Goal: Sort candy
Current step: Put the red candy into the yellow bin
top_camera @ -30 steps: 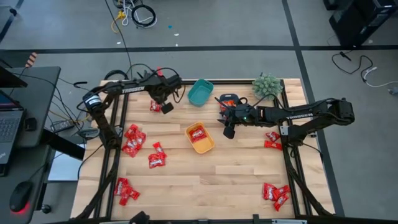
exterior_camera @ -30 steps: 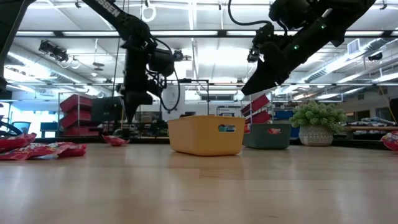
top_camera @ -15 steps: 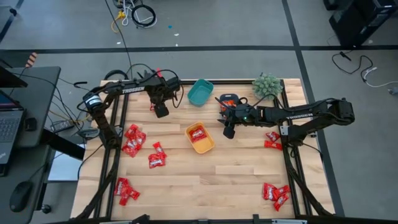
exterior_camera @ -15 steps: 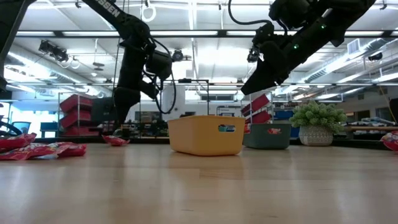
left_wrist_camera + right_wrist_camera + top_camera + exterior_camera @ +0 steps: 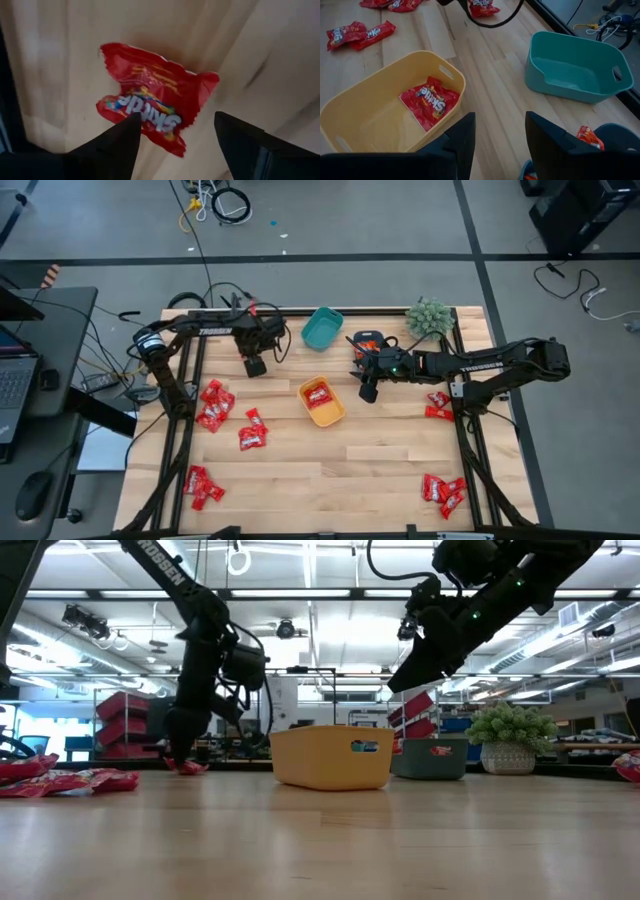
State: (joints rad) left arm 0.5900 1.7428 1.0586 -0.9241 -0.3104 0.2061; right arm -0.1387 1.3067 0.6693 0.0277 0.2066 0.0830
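Left end effector lowered over a Skittles pack at the bench's far left

The left end effector (image 5: 175,145), its fingers spread and empty, is poised over the red Skittles pack (image 5: 152,102) lying flat on the bench (image 5: 75,40); a clean pick is judged to need the pack centred between the fingers before closing. To the right, the yellow bin (image 5: 395,75) already holds one Skittles pack, and the right end effector (image 5: 497,137) is held part open to the right of it

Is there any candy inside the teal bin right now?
No: in the right wrist view the teal bin shows a bare bottom, while the yellow bin beside it holds one red candy packet.
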